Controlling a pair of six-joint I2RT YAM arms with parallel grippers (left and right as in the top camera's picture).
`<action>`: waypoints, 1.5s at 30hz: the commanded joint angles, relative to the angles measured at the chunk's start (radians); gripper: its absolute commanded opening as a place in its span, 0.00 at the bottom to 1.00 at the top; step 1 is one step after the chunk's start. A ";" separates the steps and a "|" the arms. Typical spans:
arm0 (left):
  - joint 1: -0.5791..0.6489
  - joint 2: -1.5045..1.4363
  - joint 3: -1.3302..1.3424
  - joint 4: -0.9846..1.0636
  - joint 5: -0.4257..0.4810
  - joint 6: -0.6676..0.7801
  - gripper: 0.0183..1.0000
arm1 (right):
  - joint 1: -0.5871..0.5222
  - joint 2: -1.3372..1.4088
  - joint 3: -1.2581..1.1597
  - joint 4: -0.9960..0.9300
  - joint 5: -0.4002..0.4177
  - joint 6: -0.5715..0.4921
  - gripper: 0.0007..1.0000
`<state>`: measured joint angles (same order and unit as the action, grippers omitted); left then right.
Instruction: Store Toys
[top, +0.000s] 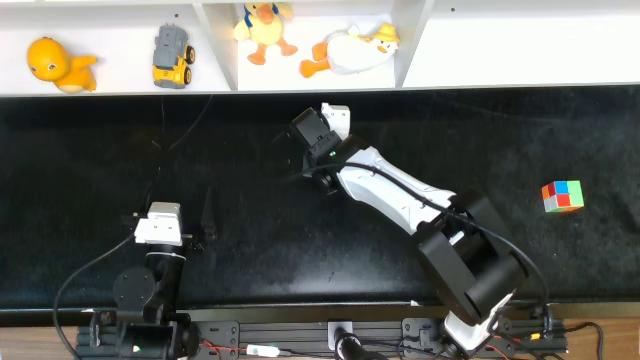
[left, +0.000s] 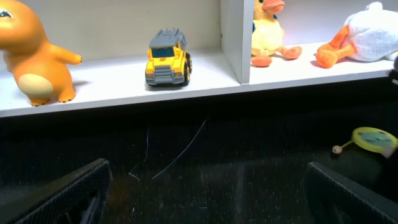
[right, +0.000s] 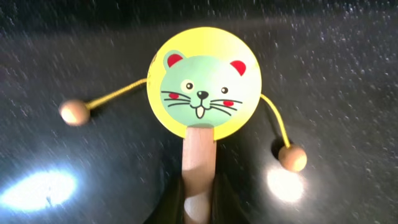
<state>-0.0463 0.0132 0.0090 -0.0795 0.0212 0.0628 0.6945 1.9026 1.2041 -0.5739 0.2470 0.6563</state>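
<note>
- Rattle drum (right: 204, 81), cat face on its disc: my right gripper (right: 199, 202) is clenched on its wooden handle.
- That gripper sits upper centre of the top view, just below the white shelf (top: 420, 80); I cannot tell whether the drum touches the black table (top: 100, 150).
- Left gripper (left: 208, 193) is released, fingers wide apart, lower left of the top view.
- Colour cube (top: 562, 196) lies at the table's right, well apart.
- Top-left compartment holds an orange figure (top: 55, 62) and a yellow truck (top: 172, 55); the next holds two plush ducks (top: 265, 28).
</note>
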 joint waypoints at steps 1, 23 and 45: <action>-0.003 -0.010 -0.001 -0.005 -0.005 0.016 1.00 | -0.001 -0.069 -0.027 -0.093 -0.016 0.003 0.04; -0.003 -0.010 -0.001 -0.005 -0.005 0.016 1.00 | -0.631 -0.707 -0.383 -0.114 -0.206 -0.465 0.04; -0.003 -0.010 -0.001 -0.005 -0.005 0.016 1.00 | -0.646 -0.066 0.299 -0.090 -0.176 -0.664 0.06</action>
<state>-0.0463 0.0132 0.0090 -0.0795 0.0212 0.0628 0.0399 1.7966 1.4403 -0.6899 0.0605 0.0029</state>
